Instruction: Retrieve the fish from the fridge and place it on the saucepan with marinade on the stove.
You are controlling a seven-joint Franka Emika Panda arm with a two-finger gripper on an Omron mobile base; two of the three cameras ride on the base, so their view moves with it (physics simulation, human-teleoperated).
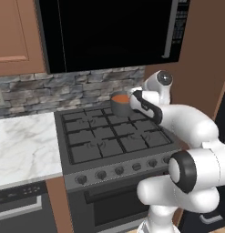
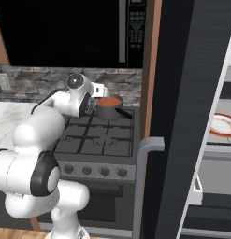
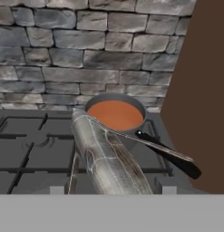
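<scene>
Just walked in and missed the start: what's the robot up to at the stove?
The arm is carrying the fish toward the saucepan at the back right of the stove. The fish sticks out from the hand over the grates, its far end near the pan's rim, not yet in the marinade. The fridge door stands open beside the stove.

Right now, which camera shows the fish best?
The hand view: the fish stretches from the gripper toward the saucepan of marinade. In both base views the arm hides the fish.
</scene>
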